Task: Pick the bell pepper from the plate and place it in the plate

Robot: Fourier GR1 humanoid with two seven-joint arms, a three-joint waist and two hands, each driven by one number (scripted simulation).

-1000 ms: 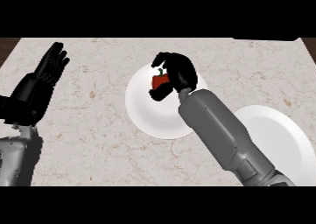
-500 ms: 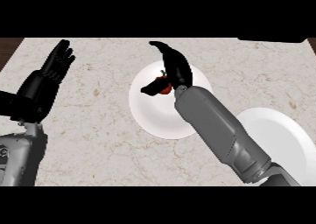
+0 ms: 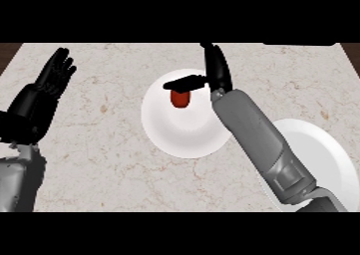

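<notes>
At frame centre, the pepper (image 3: pixel 180 99) lies on the plate (image 3: pixel 181 135), with the right hand (image 3: pixel 217 73) spread above it, holding nothing. It is likely light, smooth and slippery: pinch across its sides.

No legible text or labels

The left hand (image 3: pixel 37 102) and the right hand (image 3: pixel 218 69) are finished in black, with slim fingers. The left forearm (image 3: pixel 13 182) and right forearm (image 3: pixel 260 142) are clad in smooth grey shells; panel seams are seen near the elbows.
</notes>
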